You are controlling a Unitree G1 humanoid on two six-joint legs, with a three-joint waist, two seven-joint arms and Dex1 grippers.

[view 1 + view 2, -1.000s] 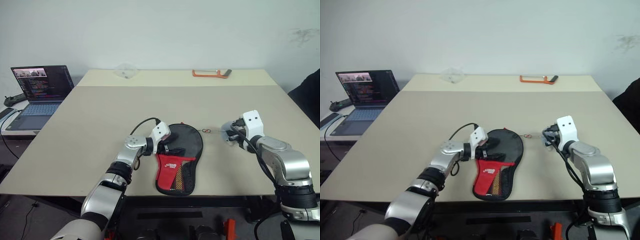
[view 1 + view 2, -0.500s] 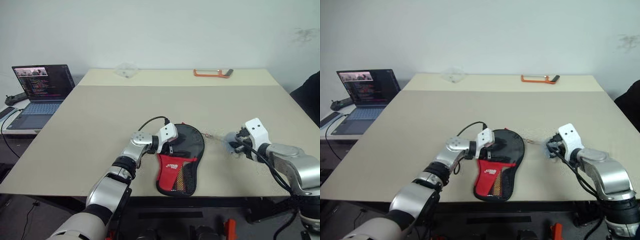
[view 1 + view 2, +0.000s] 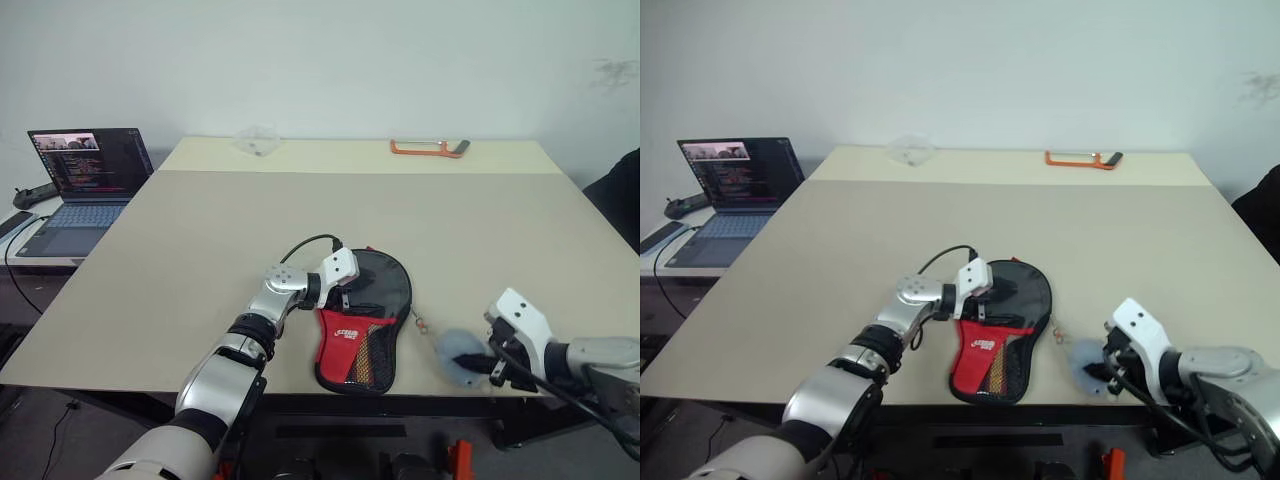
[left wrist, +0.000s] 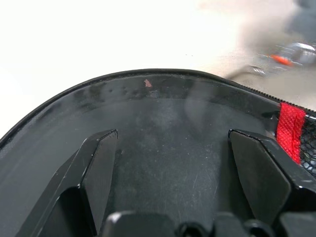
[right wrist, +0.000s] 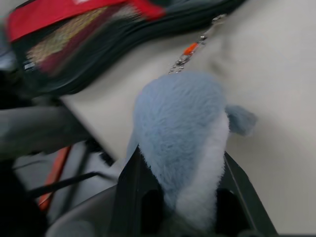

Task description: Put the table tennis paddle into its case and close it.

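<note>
Under the wide-open left claw point(image 4: 168, 163) lies the case point(image 3: 365, 320); right claw point(image 5: 180, 197) grips a plush charm point(image 5: 182, 128).

The case point(image 3: 368, 318) lies flat near the front edge of the desk point(image 3: 200, 240), red panel and mesh pocket facing up. Left gripper point(image 3: 352, 292) sits on its round black part, jaws spread wide. Off to the right, the right gripper point(image 3: 478, 364) holds a fuzzy blue plush point(image 3: 456, 355) by the desk edge. A thin chain point(image 3: 418, 322) lies between plush and case. Laptop point(image 3: 80, 188) far left, orange tool point(image 3: 427, 148) at the back.
</note>
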